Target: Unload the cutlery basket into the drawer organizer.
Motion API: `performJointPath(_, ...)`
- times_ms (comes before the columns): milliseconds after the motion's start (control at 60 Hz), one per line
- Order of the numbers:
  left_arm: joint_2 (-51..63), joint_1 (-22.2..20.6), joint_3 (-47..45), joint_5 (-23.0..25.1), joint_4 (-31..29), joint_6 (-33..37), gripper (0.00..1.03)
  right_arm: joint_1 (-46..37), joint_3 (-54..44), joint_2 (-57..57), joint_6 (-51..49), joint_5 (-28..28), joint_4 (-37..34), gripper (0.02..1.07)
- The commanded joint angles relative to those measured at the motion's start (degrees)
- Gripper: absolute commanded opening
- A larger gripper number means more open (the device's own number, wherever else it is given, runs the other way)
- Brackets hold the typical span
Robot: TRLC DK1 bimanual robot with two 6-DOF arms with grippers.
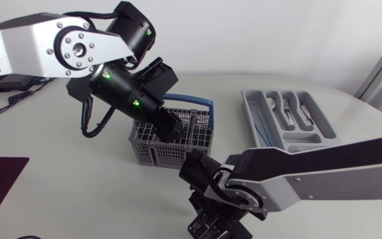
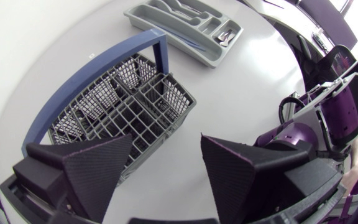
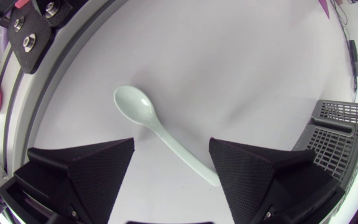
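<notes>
Left gripper hovers over the grey basket mid-table, fingers apart and empty, right gripper low over the table, fingers apart either side of a pale spoon lying flat, organizer well apart, cutlery inside.

Grey wire basket, grey organizer holding cutlery, pale spoon lying flat

One of each, save the arms.
One table, one basket, one organizer, one loose spoon, and two arms: left arm, right arm. The organizer holds several pieces of cutlery, too small to count surely.
</notes>
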Motion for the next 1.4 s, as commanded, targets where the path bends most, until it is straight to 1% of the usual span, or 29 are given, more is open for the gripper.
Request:
performJointPath(0, 0.0, 0.5, -1.2, 0.1, -0.3, 1.3, 0.92, 0.9, 1.1, 1.5, -2.0, 0.4, -1.4, 0.79)
performJointPath(150, 0.2, 0.5, -1.1, 0.1, -0.3, 1.3, 0.92, 1.1, 1.8, 2.3, -2.0, 0.6, -3.0, 0.65)
performJointPath(217, 0.3, 0.5, -1.2, 0.1, -0.3, 1.3, 0.92, 1.1, 1.6, 2.3, -2.0, 0.7, -3.1, 0.62)
performJointPath(317, 0.3, 0.5, -1.2, 0.1, -0.3, 1.5, 0.92, 1.1, 1.3, 2.5, -1.9, 0.7, -3.0, 0.61)
performJointPath(350, 0.3, 0.5, -1.2, 0.1, -0.3, 1.5, 0.92, 1.2, 1.2, 2.5, -1.9, 0.8, -2.9, 0.57)
performJointPath(383, 0.3, 0.5, -1.2, 0.1, -0.3, 1.5, 0.92, 1.3, 1.2, 2.4, -1.9, 0.9, -2.8, 0.56)
performJointPath(433, 0.3, 0.5, -1.3, 0.1, -0.3, 1.5, 0.92, 1.4, 1.1, 2.5, -1.9, 1.1, -2.7, 0.52)
performJointPath(617, 0.1, 0.6, -1.8, 0.1, -0.3, 1.5, 0.92, 2.0, 1.2, 2.6, -1.9, 2.0, -2.2, 0.46)
performJointPath(800, -0.3, 0.7, -1.9, 0.1, -0.3, 1.6, 0.92, 2.3, 1.1, 2.7, -1.6, 2.7, -1.9, 0.25)
performJointPath(850, -0.3, 0.7, -1.9, 0.1, -0.3, 1.6, 0.92, 2.3, 1.1, 2.7, -1.3, 2.8, -1.6, 0.23)
performJointPath(967, -0.4, 0.7, -1.8, 0.1, -0.4, 1.6, 0.92, 2.3, 1.6, 3.7, 0.6, 3.4, -0.8, 0.23)
performJointPath(1267, -0.8, 1.0, -2.1, 0.1, -0.5, 2.0, 0.92, 1.1, 4.6, 5.7, 4.8, 4.3, -1.5, 0.23)
performJointPath(1300, -0.9, 1.0, -2.1, 0.1, -0.5, 2.1, 0.92, 0.9, 4.7, 5.4, 5.0, 4.3, -2.0, 0.21)
performJointPath(1383, -1.0, 1.2, -2.0, 0.1, -0.5, 2.2, 0.92, 0.7, 4.6, 4.5, 5.2, 4.2, -2.5, 0.20)
